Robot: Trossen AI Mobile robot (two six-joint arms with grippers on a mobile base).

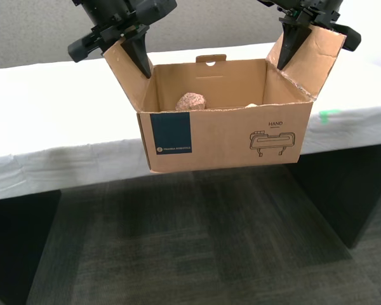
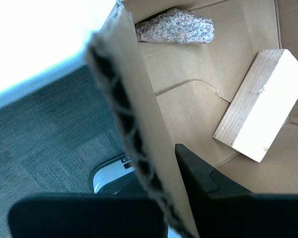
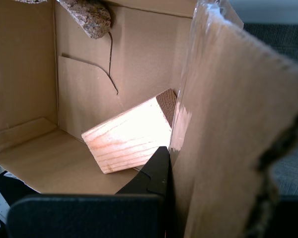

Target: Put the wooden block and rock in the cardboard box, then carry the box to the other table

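Observation:
The cardboard box (image 1: 228, 136) hangs in the air in front of the white-cloth table (image 1: 51, 108), held by both side flaps. My second gripper (image 1: 140, 67) is shut on the flap (image 2: 134, 124) at the exterior view's left. My first gripper (image 1: 287, 60) is shut on the flap (image 3: 228, 124) at the exterior view's right. Inside the box lies the pinkish rock (image 1: 191, 101) (image 2: 176, 27) (image 3: 89, 17), nearer my second gripper. The wooden block (image 2: 260, 106) (image 3: 129, 136) rests on the box floor nearer my first gripper, only a pale sliver (image 1: 251, 105) showing in the exterior view.
Dark carpet (image 1: 190, 241) lies under the box. A green tape mark (image 1: 328, 115) sits on the cloth near the table's front edge at the exterior view's right. Dark table supports (image 1: 349, 190) stand below. A silver part of the robot base (image 2: 109, 176) shows beneath the flap.

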